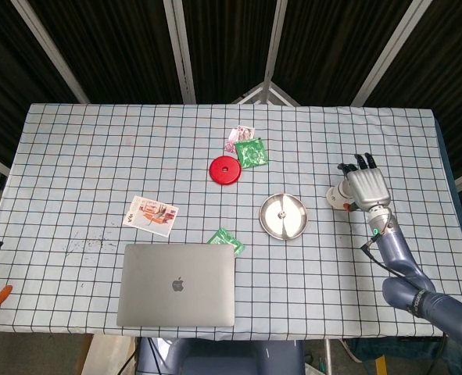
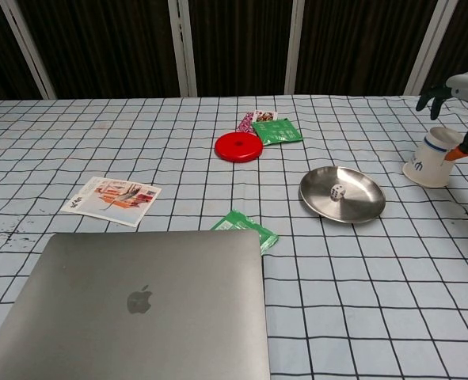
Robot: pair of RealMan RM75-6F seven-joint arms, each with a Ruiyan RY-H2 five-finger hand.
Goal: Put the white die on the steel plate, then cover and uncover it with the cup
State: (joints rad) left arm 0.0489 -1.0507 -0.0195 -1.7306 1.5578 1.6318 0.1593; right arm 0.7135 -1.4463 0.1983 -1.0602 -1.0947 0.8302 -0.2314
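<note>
1. The small white die (image 2: 338, 191) already lies on the round steel plate (image 2: 360, 207), mid-desk.
2. Further right, the white paper cup (image 2: 430, 160) stands upside down: light, crushable, best gripped gently around its wall.
3. The right robot hand (image 1: 367, 186) hovers over it, fingers apart, holding nothing.
</note>
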